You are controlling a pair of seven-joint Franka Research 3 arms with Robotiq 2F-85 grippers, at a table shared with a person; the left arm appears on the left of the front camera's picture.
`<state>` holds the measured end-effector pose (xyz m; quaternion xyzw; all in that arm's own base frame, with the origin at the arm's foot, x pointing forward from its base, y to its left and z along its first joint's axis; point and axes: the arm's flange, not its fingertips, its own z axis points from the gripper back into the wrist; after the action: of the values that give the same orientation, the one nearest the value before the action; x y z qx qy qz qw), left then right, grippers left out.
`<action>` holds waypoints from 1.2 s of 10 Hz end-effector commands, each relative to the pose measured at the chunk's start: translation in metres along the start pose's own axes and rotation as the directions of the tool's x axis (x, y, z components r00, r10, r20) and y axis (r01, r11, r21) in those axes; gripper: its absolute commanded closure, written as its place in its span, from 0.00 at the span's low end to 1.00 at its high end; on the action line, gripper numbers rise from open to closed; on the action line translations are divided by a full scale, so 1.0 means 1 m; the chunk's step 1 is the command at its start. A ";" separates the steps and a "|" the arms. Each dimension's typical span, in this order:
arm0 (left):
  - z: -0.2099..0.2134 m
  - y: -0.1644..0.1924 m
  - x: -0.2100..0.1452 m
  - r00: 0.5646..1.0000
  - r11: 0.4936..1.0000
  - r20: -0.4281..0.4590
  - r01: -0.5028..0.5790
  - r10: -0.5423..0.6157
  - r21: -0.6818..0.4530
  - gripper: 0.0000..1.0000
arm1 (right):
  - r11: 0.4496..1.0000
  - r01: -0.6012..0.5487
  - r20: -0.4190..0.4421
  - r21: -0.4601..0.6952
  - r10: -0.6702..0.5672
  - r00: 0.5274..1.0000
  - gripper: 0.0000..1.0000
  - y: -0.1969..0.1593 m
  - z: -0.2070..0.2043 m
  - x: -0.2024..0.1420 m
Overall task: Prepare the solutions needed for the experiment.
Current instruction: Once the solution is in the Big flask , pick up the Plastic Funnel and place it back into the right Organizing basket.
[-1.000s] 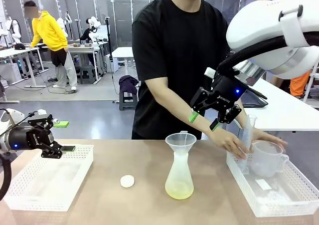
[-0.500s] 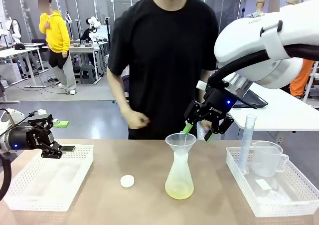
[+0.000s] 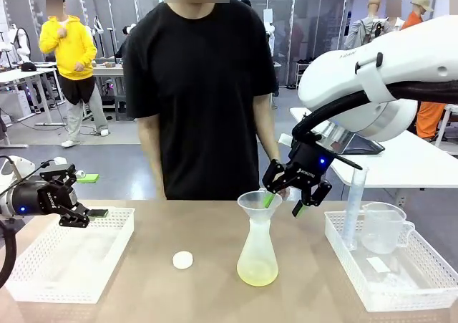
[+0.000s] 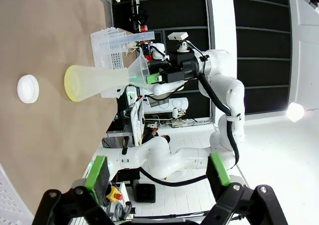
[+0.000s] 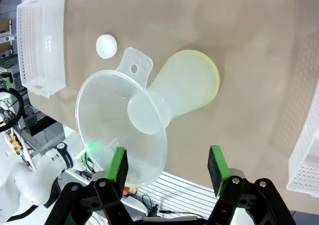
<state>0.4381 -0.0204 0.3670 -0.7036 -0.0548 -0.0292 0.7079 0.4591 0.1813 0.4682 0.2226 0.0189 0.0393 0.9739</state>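
A frosted conical flask point(image 3: 257, 248) stands mid-table with the solutions point(image 3: 257, 272), a shallow pale yellow-green layer, at its bottom. A clear funnel point(image 3: 258, 202) sits in its neck. My right gripper point(image 3: 283, 204) is open at the funnel's right rim, one green pad at the rim and the other outside it. In the right wrist view the funnel point(image 5: 114, 130) rim lies between my right gripper's point(image 5: 167, 172) spread fingers, above the solutions point(image 5: 197, 83). My left gripper point(image 3: 80, 214) hovers open over the left basket. From the left wrist, my left gripper point(image 4: 157, 172) looks toward the flask point(image 4: 94, 80).
A white round cap point(image 3: 183, 260) lies left of the flask. The right basket point(image 3: 401, 298) holds a graduated cylinder point(image 3: 352, 205) and a plastic beaker point(image 3: 383, 226). An empty white basket point(image 3: 71, 269) sits at left. A person in black stands behind the flask, arms down.
The person has pulled the hand out of the right basket and stood upright. My right gripper has come down and left to the funnel's rim, its jaws slightly narrower. The left arm is still.
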 end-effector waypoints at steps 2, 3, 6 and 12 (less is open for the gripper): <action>-0.001 -0.001 0.001 1.000 1.000 0.019 0.004 -0.004 0.000 0.00 | 0.998 0.047 0.009 0.032 -0.047 0.999 0.28 0.011 -0.006 0.005; -0.001 -0.001 0.001 1.000 1.000 0.019 0.004 -0.004 0.000 0.00 | 0.998 0.047 0.008 0.033 -0.048 0.999 0.35 0.011 -0.007 0.007; -0.001 -0.001 0.001 1.000 1.000 0.019 0.004 -0.004 0.000 0.00 | 0.997 0.062 -0.008 0.045 -0.061 0.998 0.51 0.011 -0.008 0.007; -0.001 -0.001 0.001 1.000 1.000 0.019 0.004 -0.004 0.000 0.00 | 0.995 0.083 -0.019 0.053 -0.082 0.996 0.88 0.008 -0.012 0.007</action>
<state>0.4381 -0.0204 0.3670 -0.7036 -0.0548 -0.0292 0.7079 0.4614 0.1888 0.4593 0.2422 0.0328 0.0188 0.9695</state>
